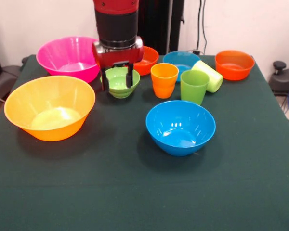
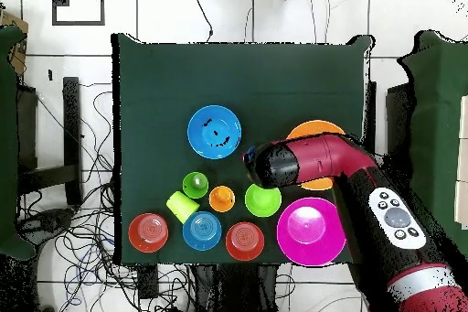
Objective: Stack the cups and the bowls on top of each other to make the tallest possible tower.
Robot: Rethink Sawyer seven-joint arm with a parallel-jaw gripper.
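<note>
No tower has been started. Every bowl and cup sits by itself on the table.

My gripper (image 1: pixel 118 77) is in the air near the small green bowl (image 1: pixel 120 83). Both black fingers are higher than the bowl's rim, and the fingers are spread apart. I am not holding the bowl. I think I am about to pick this one up. Next I need to move over the rim and go down before I can grip it.

Close by is the big pink bowl (image 1: pixel 70 57), and the big yellow-orange bowl (image 1: pixel 49 107) sits nearer the front. The medium blue bowl (image 1: pixel 180 126) sits alone in the middle. It looks like a good base, so I could carry the green bowl there.

The orange cup (image 1: pixel 164 80) and green cup (image 1: pixel 194 86) stand up side by side. The lime-yellow cup (image 1: pixel 208 75) lies tipped over, touching the green cup. Behind them are two small orange bowls (image 1: pixel 234 64) and a small blue bowl (image 1: pixel 181 59).

The table (image 1: pixel 135 192) has a dark green cloth. Around it I see a pale floor with lots of cables (image 2: pixel 87 144).
</note>
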